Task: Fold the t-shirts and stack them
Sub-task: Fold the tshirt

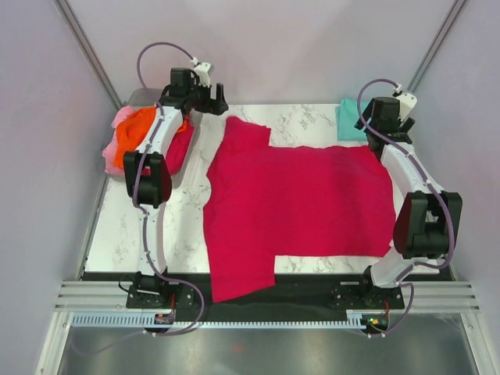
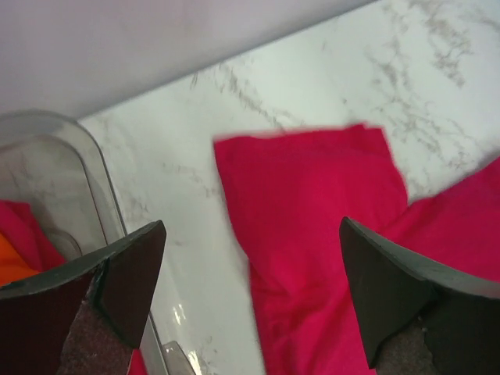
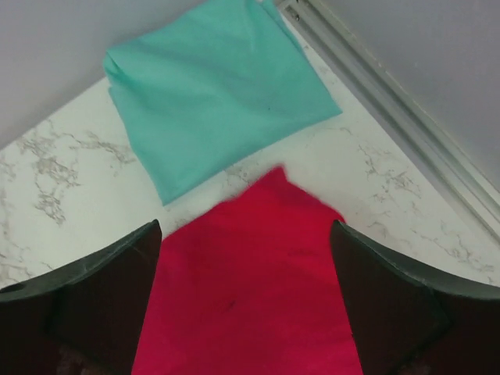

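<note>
Left gripper agape above t-shirt edge

Top camera high over near edge, looking down on whole table; both wrist cameras close, downward, sharing far edge of the crimson t-shirt.

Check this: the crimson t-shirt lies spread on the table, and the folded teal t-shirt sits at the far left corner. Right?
Wrong side: the folded teal t-shirt sits at the far right corner, as the top external view shows. The crimson t-shirt does lie spread on the table.
</note>
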